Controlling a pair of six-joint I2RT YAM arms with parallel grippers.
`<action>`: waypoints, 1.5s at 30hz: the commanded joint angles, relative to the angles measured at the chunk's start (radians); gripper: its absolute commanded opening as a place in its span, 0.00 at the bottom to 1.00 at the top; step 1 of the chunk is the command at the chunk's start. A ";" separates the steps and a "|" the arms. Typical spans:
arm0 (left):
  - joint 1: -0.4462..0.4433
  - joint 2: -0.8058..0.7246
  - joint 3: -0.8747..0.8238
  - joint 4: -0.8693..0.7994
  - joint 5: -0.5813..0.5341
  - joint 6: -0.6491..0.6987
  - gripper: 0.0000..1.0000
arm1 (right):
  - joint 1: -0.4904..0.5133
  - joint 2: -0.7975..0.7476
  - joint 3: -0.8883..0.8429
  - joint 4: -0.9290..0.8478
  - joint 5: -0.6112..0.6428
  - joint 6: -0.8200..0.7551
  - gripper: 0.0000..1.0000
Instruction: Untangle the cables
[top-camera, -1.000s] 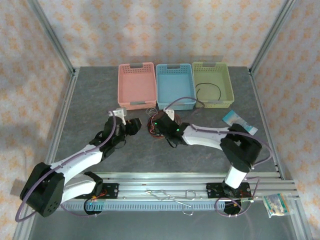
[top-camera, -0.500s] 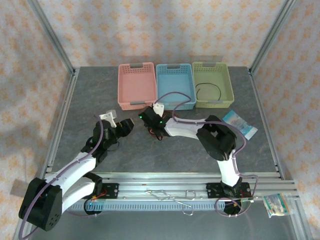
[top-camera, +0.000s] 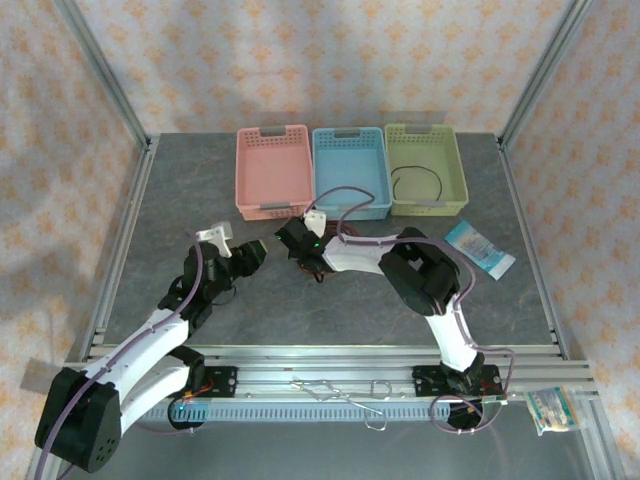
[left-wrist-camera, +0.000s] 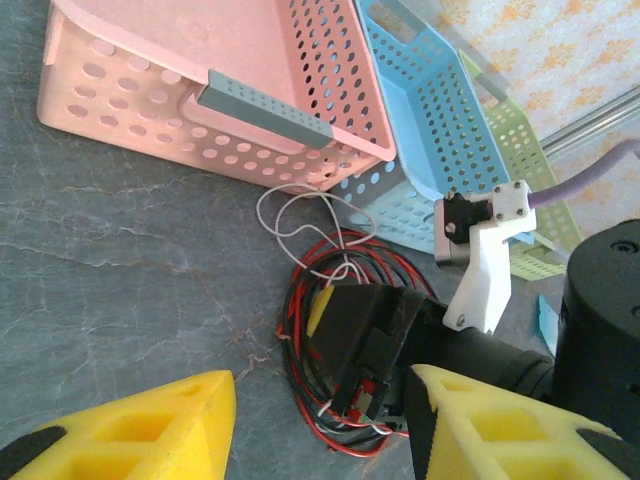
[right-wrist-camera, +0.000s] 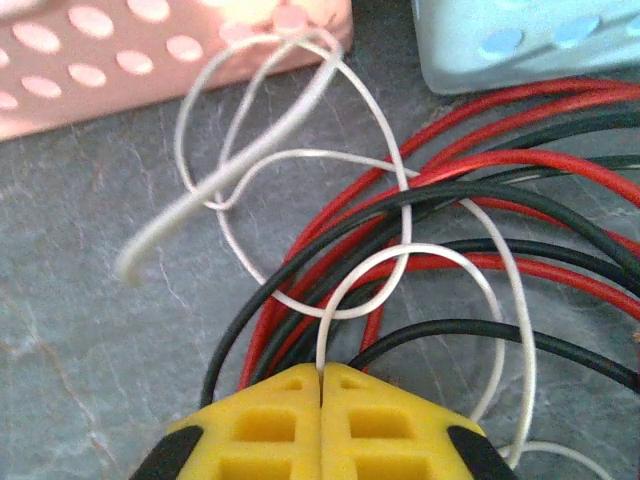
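Surface: you are working on the grey surface (top-camera: 200, 200), and the action is sitting near the middle of its far edge.
Baskets: the pink basket (top-camera: 272, 170), the blue basket (top-camera: 350, 170) and the green basket (top-camera: 425, 170) are lining the far edge in that order from the left edge. One black cable (top-camera: 394, 182) is lying looped in the green one.
Left gripper (top-camera: 250, 258): you are hovering it just beside the tangle, on the side toward the left edge. Its jaws are standing apart and gripping nothing.
Right gripper (right-wrist-camera: 322, 385): you are pressing it down at the left side of the tangle with the jaws together. A white strand is running straight into the seam between them, so I judge you are pinching the white cable.
Cables (right-wrist-camera: 520, 160): red, black and white loops are lying knotted on the surface, just in front of the pink and blue baskets.
White cable (right-wrist-camera: 232, 168): it is weaving over and under the red and black loops, and its free loops are reaching the pink basket's front wall.
Step in hand: you are isolating one strand, the white one, from the bundle; the sorting looks barely begun.
Next move: you are probably needing to draw the white strand slowly away from the baskets while the left jaws come down and pin the red and black loops.
Risk: the whole knot is likely to drag along if nothing is holding it.
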 joint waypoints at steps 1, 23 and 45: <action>-0.003 -0.029 -0.002 -0.052 0.000 0.033 0.49 | 0.001 -0.089 -0.097 0.026 -0.041 -0.050 0.00; -0.179 0.319 0.129 0.005 -0.054 0.115 0.48 | 0.000 -0.617 -0.652 0.168 -0.319 -0.322 0.00; -0.380 0.694 0.515 -0.236 -0.220 0.262 0.55 | -0.062 -0.996 -0.808 0.149 -0.082 -0.102 0.32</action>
